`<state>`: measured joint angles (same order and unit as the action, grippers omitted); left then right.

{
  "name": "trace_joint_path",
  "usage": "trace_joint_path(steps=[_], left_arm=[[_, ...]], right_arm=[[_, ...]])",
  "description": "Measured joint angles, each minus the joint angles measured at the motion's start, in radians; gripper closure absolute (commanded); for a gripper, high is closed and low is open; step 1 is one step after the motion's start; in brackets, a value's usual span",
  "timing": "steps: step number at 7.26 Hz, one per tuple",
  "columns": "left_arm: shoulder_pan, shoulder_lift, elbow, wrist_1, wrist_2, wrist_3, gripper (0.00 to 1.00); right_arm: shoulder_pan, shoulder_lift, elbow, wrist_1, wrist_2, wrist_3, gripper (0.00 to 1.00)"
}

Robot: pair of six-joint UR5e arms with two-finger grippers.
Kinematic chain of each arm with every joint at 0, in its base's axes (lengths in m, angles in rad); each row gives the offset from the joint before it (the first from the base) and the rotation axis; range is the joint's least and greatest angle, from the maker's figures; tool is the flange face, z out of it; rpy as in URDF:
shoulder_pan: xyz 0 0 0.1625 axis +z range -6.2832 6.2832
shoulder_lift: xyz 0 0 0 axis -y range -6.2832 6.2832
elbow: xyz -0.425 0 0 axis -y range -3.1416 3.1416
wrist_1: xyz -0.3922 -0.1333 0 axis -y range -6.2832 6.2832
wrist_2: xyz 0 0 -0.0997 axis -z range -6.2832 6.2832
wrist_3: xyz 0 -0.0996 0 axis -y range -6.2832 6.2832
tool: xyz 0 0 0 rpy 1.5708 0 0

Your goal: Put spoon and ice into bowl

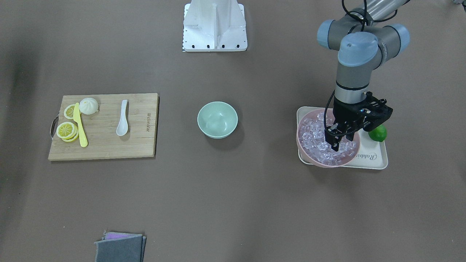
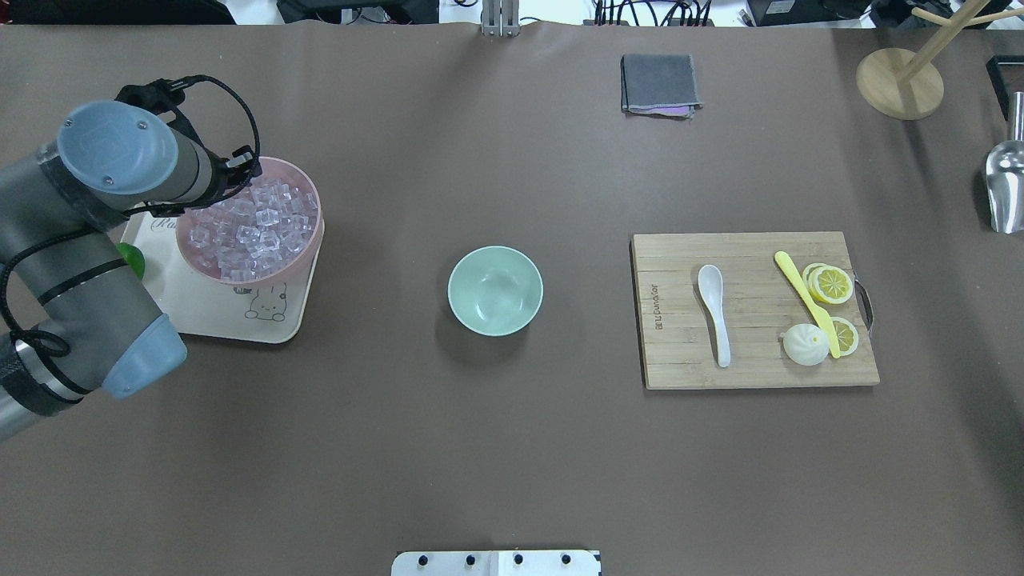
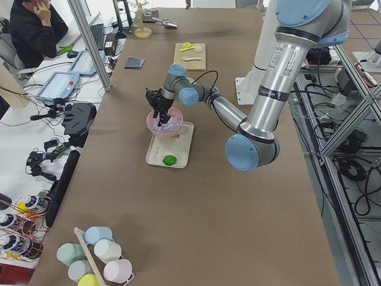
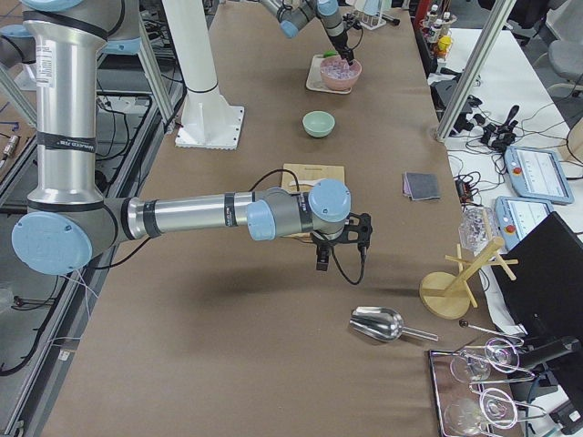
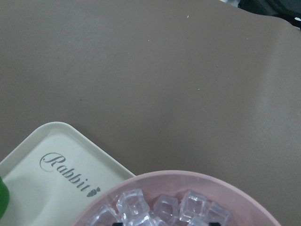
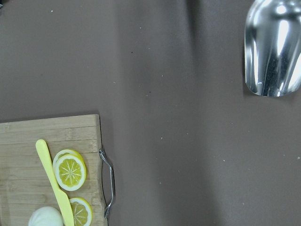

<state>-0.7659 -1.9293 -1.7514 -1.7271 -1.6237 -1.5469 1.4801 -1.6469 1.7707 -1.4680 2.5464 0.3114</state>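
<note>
The white spoon lies on the wooden cutting board, also in the overhead view. The mint-green bowl stands empty at the table's middle. Clear ice cubes fill a pink bowl. My left gripper points down over the ice with its jaws apart above the cubes; the left wrist view shows cubes between the fingertips. My right gripper hangs over bare table beyond the board's handle end; I cannot tell whether it is open.
The pink bowl sits on a cream tray with a lime. A yellow knife, lemon slices and a bun share the board. A folded grey cloth, a metal scoop and a wooden stand lie further out.
</note>
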Motion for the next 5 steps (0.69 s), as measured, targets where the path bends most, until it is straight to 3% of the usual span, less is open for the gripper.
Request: trace_joint_path(steps=[5], left_arm=[[0.009,0.009,0.017,-0.001,0.018,-0.005,0.34]], right_arm=[[0.0,0.0,0.0,0.0,-0.017,-0.001,0.0]])
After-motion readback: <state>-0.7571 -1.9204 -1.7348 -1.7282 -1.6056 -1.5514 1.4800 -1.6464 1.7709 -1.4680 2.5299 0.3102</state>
